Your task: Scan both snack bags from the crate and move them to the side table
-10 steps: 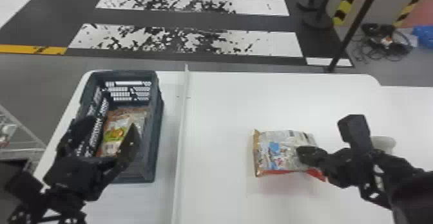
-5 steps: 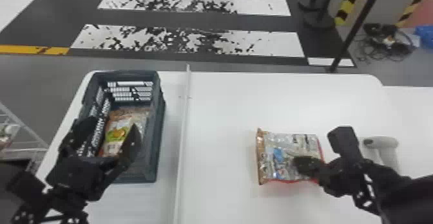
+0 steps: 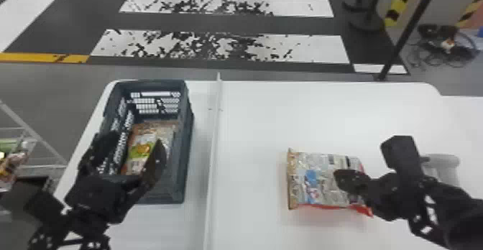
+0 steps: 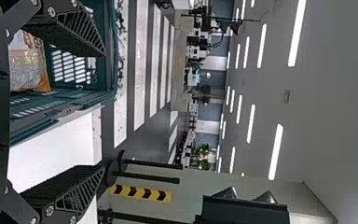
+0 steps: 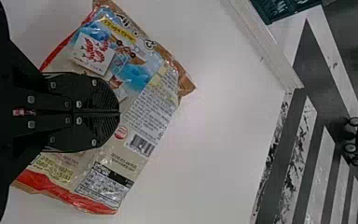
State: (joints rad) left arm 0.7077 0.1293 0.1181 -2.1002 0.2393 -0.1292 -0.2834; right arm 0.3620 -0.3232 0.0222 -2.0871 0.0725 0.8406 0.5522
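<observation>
Over the near part of the dark crate (image 3: 186, 123), my left gripper (image 3: 136, 140) holds its fingers apart. A snack bag (image 3: 138, 156) lies inside the crate, below and between those fingers. In the left wrist view the left gripper (image 4: 103, 111) has nothing between its fingers, with the crate wall (image 4: 70, 95) beside it. The other snack bag (image 3: 311, 184) lies on the white table, back label up. My right gripper (image 3: 337, 176) is over this bag's right part. In the right wrist view the right gripper (image 5: 119, 113) has its fingers together above the bag (image 5: 147, 105), with no film visibly pinched.
A light grey handheld scanner (image 3: 444, 165) stands behind the right arm. A raised white strip (image 3: 212, 148) runs along the table (image 3: 251, 116) between crate and bag. A wire rack (image 3: 32, 152) stands at the far left.
The bag on the table has turned slightly and shifted a little toward the near right. My right gripper went left, then back right. The left gripper has stayed over the crate.
</observation>
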